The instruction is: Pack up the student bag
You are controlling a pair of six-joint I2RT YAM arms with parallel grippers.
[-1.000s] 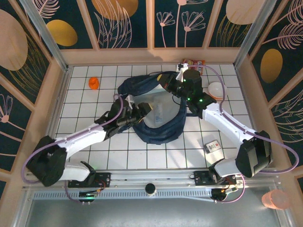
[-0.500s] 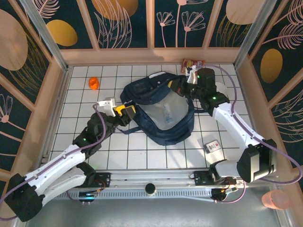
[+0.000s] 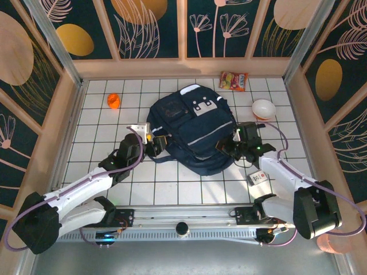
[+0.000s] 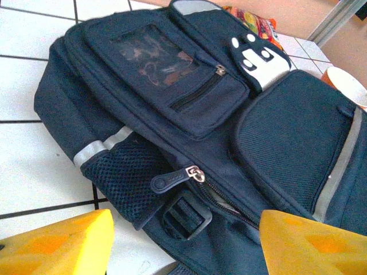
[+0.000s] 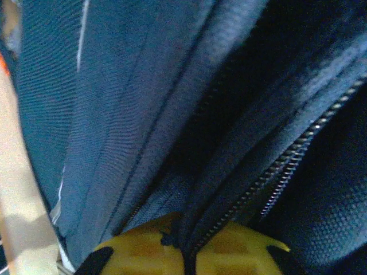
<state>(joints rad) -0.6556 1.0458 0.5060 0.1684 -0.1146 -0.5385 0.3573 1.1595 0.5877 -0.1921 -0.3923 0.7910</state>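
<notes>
Lying flat, front pockets up, mid-worktop (image 3: 97, 123): student bag (image 3: 192, 129). Just beside its left edge, left end effector (image 3: 156, 143), spread wide, gripping nothing. Against its right edge, right end effector (image 3: 225, 148), narrow, pinching bag fabric beside a zip. Beyond, snack packet (image 3: 234, 81) and white bowl (image 3: 263, 108).

Student bag (image 5: 132, 114) fabric in right hand (image 5: 184, 255)

The white tiled table (image 3: 92, 132) carries a backpack (image 3: 192, 129) in the middle, an orange object (image 3: 113, 101) far left, a snack packet (image 3: 234, 81) at the back, a bowl (image 3: 263, 108) right, and a small box (image 3: 258, 177) near right.
</notes>
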